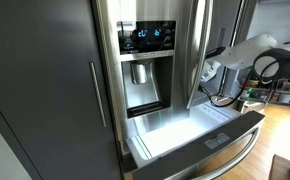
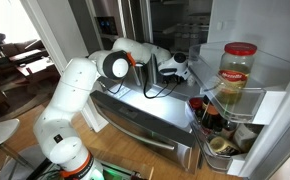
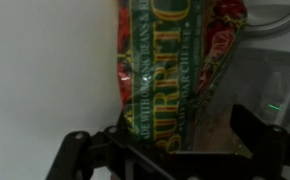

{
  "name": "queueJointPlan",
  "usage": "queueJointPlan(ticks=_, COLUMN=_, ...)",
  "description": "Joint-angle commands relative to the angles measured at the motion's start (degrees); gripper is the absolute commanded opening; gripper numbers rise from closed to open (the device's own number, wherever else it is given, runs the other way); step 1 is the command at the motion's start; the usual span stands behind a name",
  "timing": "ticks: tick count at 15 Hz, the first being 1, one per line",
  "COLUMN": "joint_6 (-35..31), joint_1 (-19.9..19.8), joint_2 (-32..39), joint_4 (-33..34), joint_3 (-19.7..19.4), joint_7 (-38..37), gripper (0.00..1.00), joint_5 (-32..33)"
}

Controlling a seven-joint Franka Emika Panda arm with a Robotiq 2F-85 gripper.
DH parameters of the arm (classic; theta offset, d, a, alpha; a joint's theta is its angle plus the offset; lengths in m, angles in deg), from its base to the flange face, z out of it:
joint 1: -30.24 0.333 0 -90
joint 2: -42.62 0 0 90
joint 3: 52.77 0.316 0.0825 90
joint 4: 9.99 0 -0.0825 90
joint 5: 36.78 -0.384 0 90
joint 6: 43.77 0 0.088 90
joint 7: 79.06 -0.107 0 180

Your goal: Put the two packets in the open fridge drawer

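currently, item: burrito packet [image 3: 170, 70], upright between the fingers [image 3: 253, 128], on a shelf above the fridge drawer [image 1: 180, 128]. only flanked, not pinched. advice: clamp mid-wrapper, lift clear, lower into the drawer's white interior.

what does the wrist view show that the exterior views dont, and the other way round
Only the wrist view: a burrito-labelled packet with green, red and yellow print, between the fingers; they do not grip it. Only the exterior views: the open fridge drawer with its white interior, the arm, and a red-lidded jar on the door shelf. Shared: the gripper.
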Motion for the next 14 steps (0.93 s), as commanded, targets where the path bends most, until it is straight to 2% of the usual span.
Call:
queueJointPlan(ticks=1, joint_6=2.1, joint_1=-1.0, joint_2=3.9, joint_4=4.3, joint_3=0.5, joint_7=0.1, gripper=0.79, joint_5=0.9)
queueJointPlan(ticks=2, joint_6=2.4, joint_1=-1.1, joint_2=4.3, joint_4=4.8, joint_3=0.6, joint_7=0.2, gripper=0.74, joint_5=1.0)
queueJointPlan(ticks=5, joint_6=3.3, joint_1=-1.4, joint_2=5.9, joint_4=6.6, joint_3=0.9, joint_7=0.2, gripper=0.49, joint_5=0.9)
queueJointPlan(ticks=10, joint_6=4.7, joint_1=-1.7, joint_2=6.7, joint_4=9.0, joint_3=1.3, joint_7=0.1, gripper=0.14, joint_5=0.8)
queueJointPlan(ticks=12, joint_6=5.4, joint_1=-1.3, joint_2=5.6, joint_4=8.2, joint_3=1.1, joint_7=-0.4, gripper=0.04, joint_5=1.4)
queueJointPlan(ticks=14, joint_6=6.2, joint_1=-0.8, joint_2=3.6, joint_4=6.4, joint_3=0.6, joint_7=-1.1, gripper=0.01, joint_5=1.9)
